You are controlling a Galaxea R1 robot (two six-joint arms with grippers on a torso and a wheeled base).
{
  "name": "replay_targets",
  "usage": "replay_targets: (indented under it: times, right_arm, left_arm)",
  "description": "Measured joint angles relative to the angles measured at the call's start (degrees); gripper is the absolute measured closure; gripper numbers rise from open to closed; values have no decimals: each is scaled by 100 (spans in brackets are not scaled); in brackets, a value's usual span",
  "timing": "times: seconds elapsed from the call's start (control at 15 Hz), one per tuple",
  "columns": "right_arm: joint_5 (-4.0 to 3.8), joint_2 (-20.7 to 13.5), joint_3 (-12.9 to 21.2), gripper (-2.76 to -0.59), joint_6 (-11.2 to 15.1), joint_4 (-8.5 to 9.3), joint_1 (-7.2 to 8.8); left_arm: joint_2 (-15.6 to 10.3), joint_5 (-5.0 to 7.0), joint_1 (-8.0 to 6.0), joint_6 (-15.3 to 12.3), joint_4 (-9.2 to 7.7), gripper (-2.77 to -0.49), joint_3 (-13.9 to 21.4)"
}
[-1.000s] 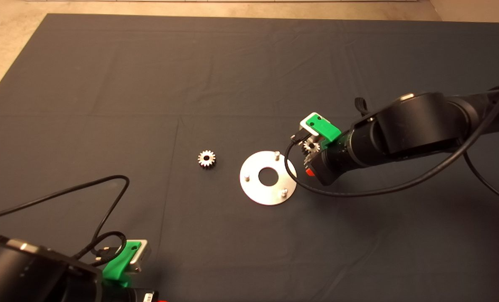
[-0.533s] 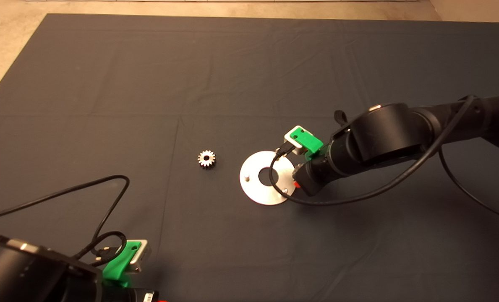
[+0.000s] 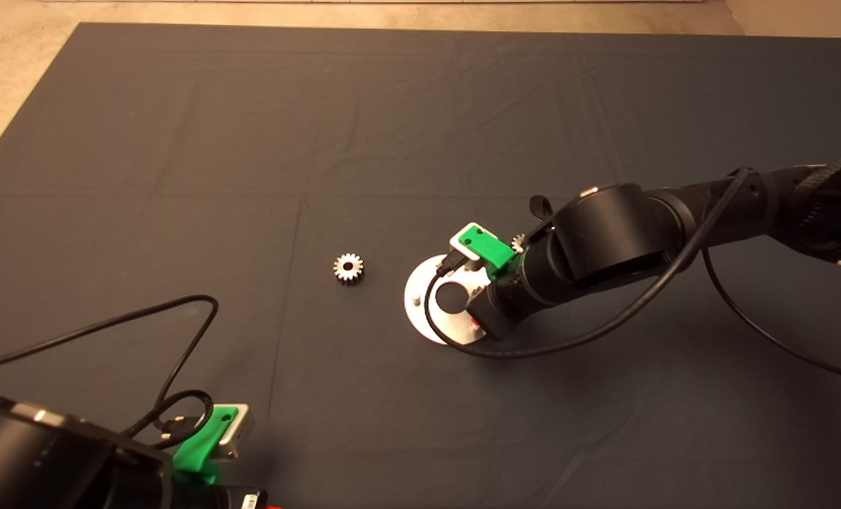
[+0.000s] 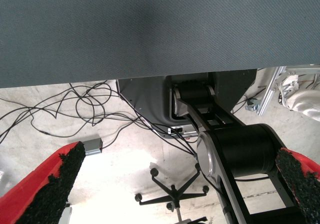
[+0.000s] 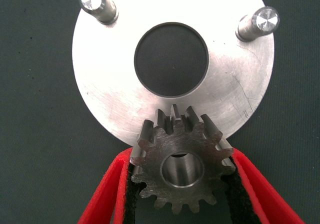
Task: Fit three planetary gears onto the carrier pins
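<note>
My right gripper [image 5: 182,171] is shut on one planetary gear [image 5: 170,149], held flat over the near rim of the shiny disc [image 5: 115,89]. Two carrier pins [image 5: 97,4] [image 5: 260,24] stand bare on the disc; the third is hidden behind the held gear. In the head view the right gripper [image 3: 478,319] and its arm cover the right part of the disc [image 3: 418,283]. A second gear [image 3: 348,268] lies on the mat left of the disc. A third gear [image 3: 517,242] peeks out behind the right arm. My left gripper [image 4: 175,184] is parked, open and empty, at the mat's lower left.
A black cable [image 3: 144,311] loops over the mat at the lower left by the left arm [image 3: 73,459]. The right arm's cable [image 3: 604,325] hangs in a loop just in front of the disc. The left wrist view shows floor cables and a chair base past the mat's edge.
My right gripper has moved left with the gear, from the disc's right side to over the disc. The gear left of the disc and the left arm have not moved.
</note>
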Motion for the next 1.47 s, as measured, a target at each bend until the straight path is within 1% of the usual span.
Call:
replay_targets:
  times: [0.2,0.4,0.6,0.8,0.93,1.27,1.47]
  right_arm:
    - [0,105,-69,-102,-49,5,-2]
    - [-2,120,-102,-102,-129,44,-2]
    - [0,122,-110,-102,-189,185,0]
    - [-1,122,-110,-102,-212,368,0]
    - [0,122,-110,-102,-217,440,0]
    - [0,118,-13,-102,-234,523,0]
    - [-2,117,44,-102,-234,532,0]
  left_arm:
    - [-2,0,0,-2,0,-277,0]
    - [-2,0,0,-2,0,-277,1]
    - [-2,0,0,-2,0,-277,0]
    - [-2,0,0,-2,0,-277,1]
    - [-2,0,0,-2,0,-277,0]
    - [-2,0,0,-2,-63,-277,0]
    - [0,0,0,-2,-79,-277,0]
